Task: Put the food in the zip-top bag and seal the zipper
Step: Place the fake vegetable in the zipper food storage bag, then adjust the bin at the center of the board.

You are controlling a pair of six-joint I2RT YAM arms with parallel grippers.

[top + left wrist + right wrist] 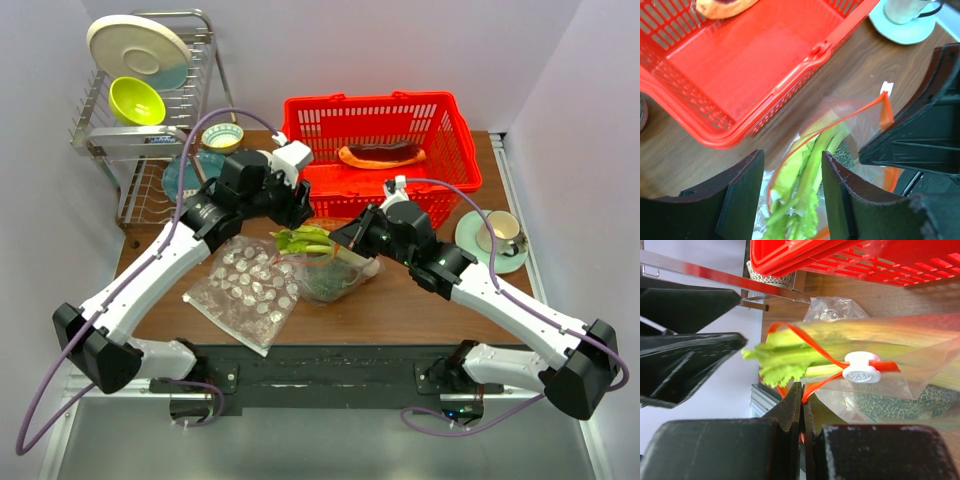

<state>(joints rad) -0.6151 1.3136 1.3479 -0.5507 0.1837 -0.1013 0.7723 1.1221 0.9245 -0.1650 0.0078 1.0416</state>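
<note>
The clear zip-top bag [335,272] lies mid-table with the dark green ball [325,283] inside and the light-green stalks [304,240] sticking out of its mouth. My left gripper [292,207] is open above the mouth; in the left wrist view [790,200] the stalks [807,180] lie between its fingers, ringed by the orange-red zipper [840,120]. My right gripper [347,238] is shut on the zipper [812,385] at the bag's mouth edge, beside the white slider [862,368]. The ball [890,402] shows through the plastic. The red-brown slab [383,153] lies in the red basket [440,110].
A clear bag printed with white dots [245,290] lies left of the zip-top bag. A cup on a green saucer [495,238] stands at the right. A dish rack [150,110] with a plate and bowls stands at the back left.
</note>
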